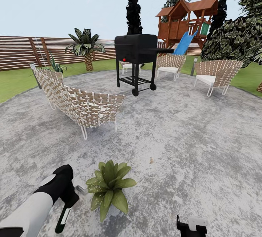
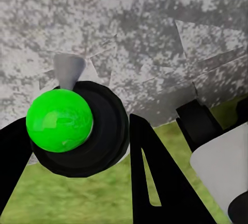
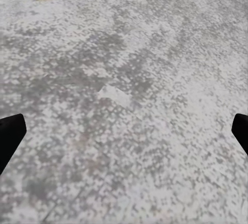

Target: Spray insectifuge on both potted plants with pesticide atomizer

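Covering most of the frame, a mottled grey round patio (image 1: 174,138) is seen, with lawn (image 1: 14,80) and a slatted fence (image 1: 22,51) at upper left. No writing can be read. At lower left, the pesticide atomizer (image 1: 64,216) is gripped by the left gripper (image 1: 71,197), beside one potted plant (image 1: 109,188). The right gripper (image 3: 124,131) jaws are spread wide.

1. the grey speckled patio (image 1: 189,127) is the ground here.
2. a potted plant (image 1: 109,188) stands on it, just beside the left gripper's fingers (image 1: 80,189).
3. wicker chairs (image 1: 78,102) and a black grill (image 1: 135,62) stand farther off.
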{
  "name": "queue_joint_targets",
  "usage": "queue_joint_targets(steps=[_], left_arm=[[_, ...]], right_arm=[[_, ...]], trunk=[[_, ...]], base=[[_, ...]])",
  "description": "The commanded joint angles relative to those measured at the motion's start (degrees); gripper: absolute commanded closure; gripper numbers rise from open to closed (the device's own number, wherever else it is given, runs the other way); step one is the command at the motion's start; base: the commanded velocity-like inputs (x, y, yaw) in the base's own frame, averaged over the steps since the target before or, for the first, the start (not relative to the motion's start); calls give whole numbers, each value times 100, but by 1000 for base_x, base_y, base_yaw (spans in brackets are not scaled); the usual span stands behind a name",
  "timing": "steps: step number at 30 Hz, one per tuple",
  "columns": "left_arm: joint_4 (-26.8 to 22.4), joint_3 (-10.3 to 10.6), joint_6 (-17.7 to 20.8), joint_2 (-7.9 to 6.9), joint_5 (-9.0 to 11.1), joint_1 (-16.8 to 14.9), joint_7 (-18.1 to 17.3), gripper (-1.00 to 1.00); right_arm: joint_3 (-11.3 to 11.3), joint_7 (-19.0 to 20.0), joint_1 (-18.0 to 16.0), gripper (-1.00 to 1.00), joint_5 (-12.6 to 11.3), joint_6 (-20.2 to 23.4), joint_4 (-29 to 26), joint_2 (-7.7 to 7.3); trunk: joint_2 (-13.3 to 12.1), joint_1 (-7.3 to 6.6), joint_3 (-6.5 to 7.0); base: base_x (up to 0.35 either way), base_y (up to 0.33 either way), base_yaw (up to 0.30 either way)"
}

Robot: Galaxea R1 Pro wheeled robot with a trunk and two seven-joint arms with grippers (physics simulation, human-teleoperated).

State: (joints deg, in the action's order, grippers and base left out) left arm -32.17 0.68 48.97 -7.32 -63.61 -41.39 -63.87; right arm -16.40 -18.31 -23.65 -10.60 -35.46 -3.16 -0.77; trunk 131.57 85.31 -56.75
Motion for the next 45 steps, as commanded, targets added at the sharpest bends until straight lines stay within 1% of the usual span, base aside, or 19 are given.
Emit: queue_joint_targets(steps=[1,7,13,17,26,33,41,45], left_arm=[[-9,8,34,7,-38,-1,-48,100],[-16,-9,40,38,-38,1,-46,100],[-26,-5,49,55,-40,3,-36,100],[-21,-3,58,49,-46,0,137,100],[-9,-24,60,46,-59,8,182,100],[-9,-15,60,47,-55,9,182,100],[49,9,60,47,-84,13,182,100],[14,6,60,47,-90,17,182,100]], right_arm=[[-49,-15,-2,-100,-48,-13,0,-1],[-53,-17,-1,-100,-47,-13,0,-2],[-49,-15,-1,-100,-47,-13,0,-2],[-55,-20,-3,-100,-47,-13,0,5],[-56,-17,-2,-100,-47,-13,0,8],[-56,-15,-2,-100,-47,-13,0,12],[-56,-15,0,-100,-47,-13,0,16],[-56,-8,0,-100,-40,-13,0,5]], trunk=[[2,-1,-5],[2,-1,-5],[2,-1,-5],[2,-1,-5],[2,-1,-5],[2,-1,-5],[2,-1,-5],[2,-1,-5]], base=[[0,0,86],[0,-8,246],[0,-233,44],[9,-270,98],[212,-183,271],[31,-13,60],[0,0,252],[0,-187,104]])
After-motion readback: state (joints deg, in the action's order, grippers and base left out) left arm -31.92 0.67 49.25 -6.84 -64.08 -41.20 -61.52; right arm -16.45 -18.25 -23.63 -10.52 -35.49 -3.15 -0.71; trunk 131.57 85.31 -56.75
